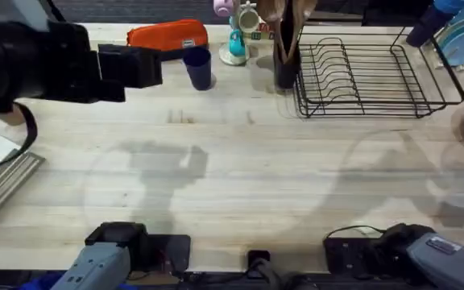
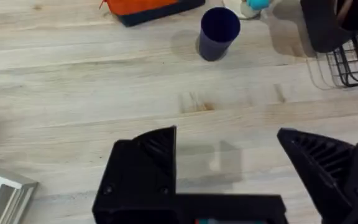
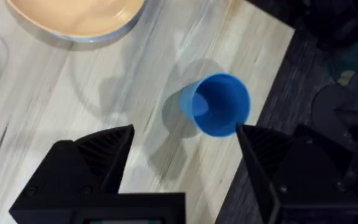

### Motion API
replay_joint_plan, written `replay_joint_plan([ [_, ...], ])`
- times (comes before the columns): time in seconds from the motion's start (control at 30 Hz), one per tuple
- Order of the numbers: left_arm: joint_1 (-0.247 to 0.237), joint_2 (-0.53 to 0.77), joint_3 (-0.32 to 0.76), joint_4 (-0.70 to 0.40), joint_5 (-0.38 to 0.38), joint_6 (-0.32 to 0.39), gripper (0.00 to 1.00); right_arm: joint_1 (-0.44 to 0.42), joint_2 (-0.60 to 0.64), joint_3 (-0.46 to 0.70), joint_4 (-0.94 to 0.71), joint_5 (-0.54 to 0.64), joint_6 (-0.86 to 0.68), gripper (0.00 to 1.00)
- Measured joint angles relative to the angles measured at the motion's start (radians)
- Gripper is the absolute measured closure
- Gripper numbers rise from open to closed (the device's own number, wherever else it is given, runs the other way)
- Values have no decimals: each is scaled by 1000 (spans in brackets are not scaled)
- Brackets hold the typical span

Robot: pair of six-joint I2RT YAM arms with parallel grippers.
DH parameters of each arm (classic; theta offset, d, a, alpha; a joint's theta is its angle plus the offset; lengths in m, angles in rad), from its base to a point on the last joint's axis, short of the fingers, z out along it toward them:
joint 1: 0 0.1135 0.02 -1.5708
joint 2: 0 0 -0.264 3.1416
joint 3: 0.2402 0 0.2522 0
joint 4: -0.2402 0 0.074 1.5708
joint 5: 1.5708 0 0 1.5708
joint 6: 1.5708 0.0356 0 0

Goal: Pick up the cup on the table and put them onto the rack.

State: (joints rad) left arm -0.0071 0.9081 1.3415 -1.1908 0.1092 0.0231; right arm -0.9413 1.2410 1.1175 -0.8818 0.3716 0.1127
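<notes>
Left end effector (image 2: 229, 165) open, navy cup (image 2: 219, 33) ahead — no legible writing

Cup (image 1: 199, 68) left of rack (image 1: 373, 74)

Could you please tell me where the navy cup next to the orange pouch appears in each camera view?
Overhead: the navy cup stands at the far side, left of centre, just right of the orange pouch.
Left wrist: upper middle, right of the same pouch.
Right wrist: the brighter blue cup by the table edge is a different one.
Shared landmark: the orange pouch.
</notes>
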Motion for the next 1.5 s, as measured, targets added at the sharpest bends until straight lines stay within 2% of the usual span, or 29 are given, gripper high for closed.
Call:
replay_joint_plan([
  [0.27,0,0,0,0,0,0,8,0,110,0,12,-11,0,5],
  [1.03,0,0,0,0,0,0,8,-5,296,0,33,-14,0,12],
  [1.1,0,0,0,0,0,0,8,-5,301,0,34,-15,-1,81],
  [1.17,0,0,0,0,0,0,8,-5,301,0,35,-15,0,223],
  [1.37,0,0,0,0,0,0,8,-5,301,0,25,-18,3,923],
  [1.5,0,0,0,0,0,0,8,-8,301,5,15,-2,3,968],
])
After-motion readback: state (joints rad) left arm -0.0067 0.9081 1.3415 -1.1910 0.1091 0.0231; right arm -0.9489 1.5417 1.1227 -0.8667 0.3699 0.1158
